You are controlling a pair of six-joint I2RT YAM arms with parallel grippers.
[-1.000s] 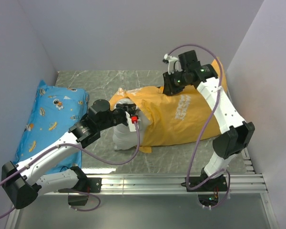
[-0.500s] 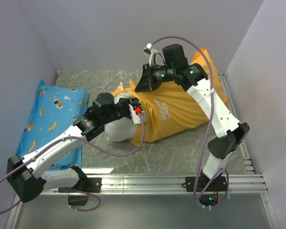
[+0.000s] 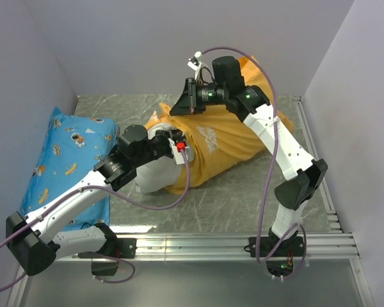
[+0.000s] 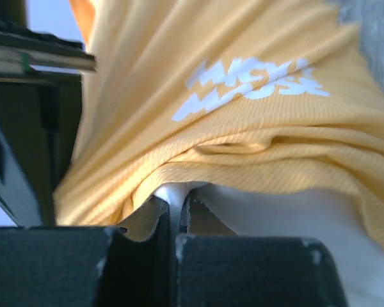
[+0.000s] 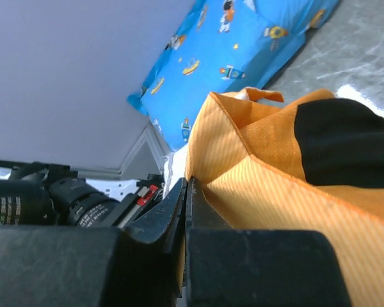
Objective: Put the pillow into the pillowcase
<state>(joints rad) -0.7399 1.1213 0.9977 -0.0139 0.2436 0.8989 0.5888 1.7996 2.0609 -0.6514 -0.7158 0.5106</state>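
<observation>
The pillowcase (image 3: 227, 146) is orange and has white letters in two lines on it. In the left wrist view the letters (image 4: 253, 83) are blurry. The lower line looks like MOUSE, and I cannot read the top line for sure. The right wrist view shows a big black patch (image 5: 345, 141) on the orange cloth.

The pillow (image 3: 150, 178) is white. One end of it sticks out of the pillowcase on the near left side. The rest is hidden under the orange cloth. Both are held up over the grey table (image 3: 243, 198), in the middle.

The left gripper (image 3: 176, 144) is right at the mouth of the pillowcase. Its jaws are squeezed tight on a small fold of the pillow's white cloth, with the orange edge lying just above it.

The right gripper (image 3: 178, 106) is a bit farther back, above the pillow. Its jaws are clamped on the orange edge of the pillowcase and hold it up off the table.

A blue pillow (image 3: 64, 153) with little space pictures lies by the left wall, well apart from both grippers.
</observation>
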